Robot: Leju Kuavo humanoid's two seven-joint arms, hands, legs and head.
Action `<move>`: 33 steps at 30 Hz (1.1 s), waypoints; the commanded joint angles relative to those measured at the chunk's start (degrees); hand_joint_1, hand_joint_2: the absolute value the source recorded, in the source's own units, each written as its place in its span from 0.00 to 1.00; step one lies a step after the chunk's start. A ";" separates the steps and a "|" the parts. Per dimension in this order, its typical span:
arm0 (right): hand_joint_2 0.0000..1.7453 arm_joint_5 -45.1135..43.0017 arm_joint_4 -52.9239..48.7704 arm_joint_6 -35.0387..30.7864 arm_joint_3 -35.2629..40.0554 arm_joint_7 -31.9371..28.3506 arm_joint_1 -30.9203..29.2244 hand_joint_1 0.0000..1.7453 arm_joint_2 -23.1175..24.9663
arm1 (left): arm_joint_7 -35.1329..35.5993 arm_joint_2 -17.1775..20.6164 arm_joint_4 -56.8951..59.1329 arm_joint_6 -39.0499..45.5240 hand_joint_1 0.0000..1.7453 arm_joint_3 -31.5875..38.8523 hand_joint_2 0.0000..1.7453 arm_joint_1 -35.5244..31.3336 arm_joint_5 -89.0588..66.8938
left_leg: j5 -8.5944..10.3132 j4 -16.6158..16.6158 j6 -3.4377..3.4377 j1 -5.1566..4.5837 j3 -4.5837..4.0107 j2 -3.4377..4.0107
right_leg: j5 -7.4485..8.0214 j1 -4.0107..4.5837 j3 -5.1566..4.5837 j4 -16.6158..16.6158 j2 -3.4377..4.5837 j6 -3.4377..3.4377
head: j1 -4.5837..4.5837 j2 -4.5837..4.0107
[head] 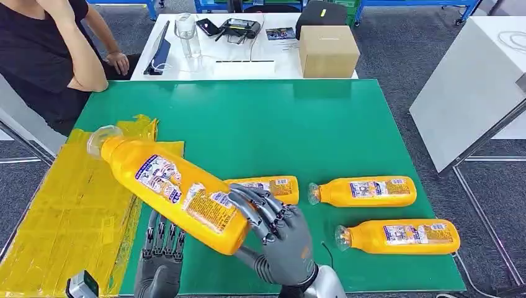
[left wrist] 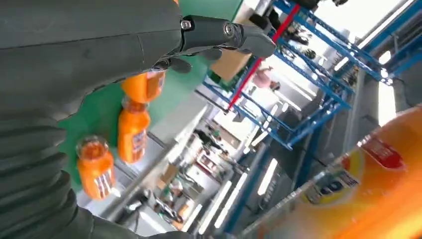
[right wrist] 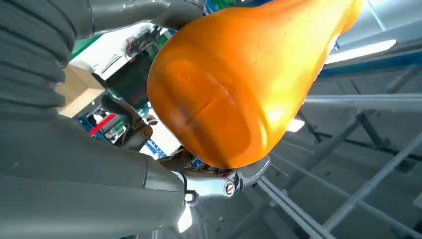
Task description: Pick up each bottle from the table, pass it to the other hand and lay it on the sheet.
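Note:
My right hand (head: 276, 233) grips a yellow bottle (head: 170, 192) near its base and holds it in the air, tilted, with its clear cap (head: 102, 138) over the yellow sheet (head: 68, 211). In the right wrist view the bottle's base (right wrist: 229, 89) sits in that hand (right wrist: 99, 169). My left hand (head: 160, 251) is under the bottle with its fingers spread and apart from it; in the left wrist view the bottle (left wrist: 378, 194) is a blur beyond the hand (left wrist: 99, 55). Three more bottles lie on the green mat (head: 248, 124): one (head: 273, 185) behind my right hand, one (head: 366, 191) further right, one (head: 400, 236) nearest the front.
A person (head: 43, 49) sits at the mat's back left corner with an elbow on it. Behind the mat a white table carries a cardboard box (head: 327, 51), a clear jug (head: 186, 31) and small gear. A white bench (head: 471, 81) stands at the right.

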 commanded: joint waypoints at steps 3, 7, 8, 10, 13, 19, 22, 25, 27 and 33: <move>1.00 1.22 6.36 1.79 3.41 -1.23 -0.48 1.00 0.51 | 4.35 0.22 3.70 -5.10 0.00 0.58 1.00 -2.07 6.74 | -0.09 -0.12 -0.11 0.18 0.28 0.16 | 0.02 0.19 0.32 -0.27 0.05 -0.13 | 0.00 0.00; 1.00 1.59 7.39 2.18 3.91 -1.33 -0.11 1.00 0.91 | 4.47 0.22 3.43 -4.45 0.00 0.72 1.00 -2.10 6.69 | -0.04 -0.09 -0.06 0.07 0.16 0.06 | 0.00 0.08 0.17 -0.15 -0.01 -0.07 | 0.00 0.00; 1.00 1.68 7.62 2.14 4.05 -1.38 -0.09 1.00 0.96 | 4.48 0.22 3.33 -4.25 0.00 0.85 1.00 -2.09 6.56 | -0.07 -0.11 -0.10 0.13 0.24 0.11 | 0.01 0.14 0.27 -0.23 0.01 -0.11 | 0.00 0.00; 1.00 1.94 8.29 3.17 4.62 -1.35 0.32 1.00 1.14 | 4.40 0.22 3.14 -4.04 0.00 0.88 1.00 -2.17 6.29 | -0.06 -0.09 -0.09 0.12 0.21 0.13 | 0.01 0.13 0.22 -0.19 0.04 -0.10 | -0.02 0.00; 1.00 1.91 8.43 3.11 4.73 -1.35 0.52 1.00 1.17 | 4.41 0.22 3.16 -4.03 0.00 0.89 1.00 -2.19 6.28 | -0.05 -0.10 -0.08 0.10 0.20 0.09 | 0.00 0.10 0.21 -0.18 0.01 -0.09 | 0.00 0.00; 1.00 2.35 9.68 5.24 5.69 -2.10 1.15 1.00 1.35 | 4.27 0.22 3.28 -4.02 0.00 1.19 1.00 -2.37 6.07 | -0.08 -0.10 -0.10 0.14 0.24 0.11 | -0.01 0.15 0.26 -0.22 0.01 -0.12 | 0.00 0.00; 1.00 4.61 11.78 5.76 7.95 -2.18 2.16 1.00 1.46 | 4.76 0.22 3.37 -3.86 0.00 1.61 1.00 -2.81 6.53 | -0.07 -0.13 -0.11 0.14 0.25 0.07 | -0.01 0.15 0.28 -0.24 -0.03 -0.12 | 0.02 0.00; 1.00 6.67 14.72 5.40 10.72 -0.47 2.75 1.00 1.01 | 5.23 0.22 3.00 -3.27 0.00 1.65 1.00 -3.24 6.75 | -0.07 -0.14 -0.10 0.13 0.25 0.04 | -0.02 0.14 0.28 -0.25 -0.05 -0.11 | 0.00 0.00; 1.00 7.47 16.87 4.47 13.04 1.64 2.84 1.00 0.06 | 5.58 0.22 2.70 -2.96 0.00 1.72 1.00 -3.33 7.07 | -0.03 -0.12 -0.06 0.06 0.18 0.01 | -0.01 0.07 0.18 -0.17 -0.05 -0.06 | 0.00 0.00; 1.00 7.06 21.72 2.60 17.45 5.64 2.13 1.00 -1.09 | 6.31 0.23 3.00 -3.23 0.00 1.89 1.00 -3.56 7.94 | -0.05 -0.14 -0.08 0.09 0.25 -0.06 | -0.05 0.09 0.14 -0.22 -0.15 -0.08 | 0.02 0.00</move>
